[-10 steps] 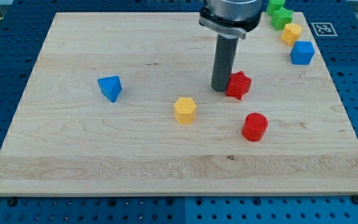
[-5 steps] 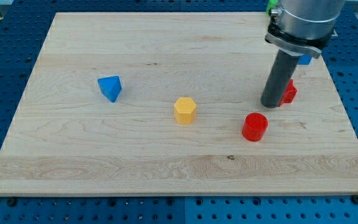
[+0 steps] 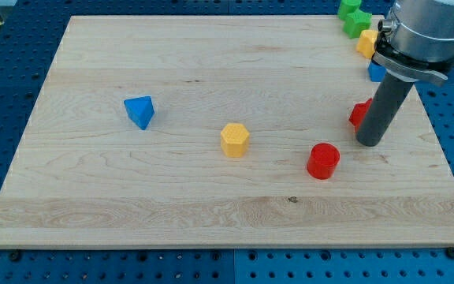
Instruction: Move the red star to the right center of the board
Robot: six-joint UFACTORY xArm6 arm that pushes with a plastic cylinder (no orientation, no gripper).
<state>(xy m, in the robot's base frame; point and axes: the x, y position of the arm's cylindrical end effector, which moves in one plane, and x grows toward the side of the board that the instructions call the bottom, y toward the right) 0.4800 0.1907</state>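
My tip [image 3: 371, 143] rests on the wooden board [image 3: 172, 189] near its right edge, roughly at mid-height. There is no gripper on this arm, only the straight dark rod, so nothing opens or clamps.

The red star [image 3: 359, 113] sits just to the view's left of the rod and slightly above my tip, touching the rod or very nearly so; the rod covers its right part, so only a red sliver with a point or two shows. It lies in the right-centre area of the board.

A red cylinder [image 3: 322, 161] stands below and to the left of my tip, near but apart from it. A yellow hexagonal block [image 3: 234, 140] sits near the board's middle, well apart from my tip. A blue triangular block [image 3: 139, 111] lies further left, alone.

In the top right corner, two green blocks [image 3: 354, 16] sit together; their shapes are hard to make out. Just below them a yellow block [image 3: 366, 44] peeks out beside the arm's collar, and a blue block [image 3: 375, 72] shows as a small piece under the collar; both are partly hidden.
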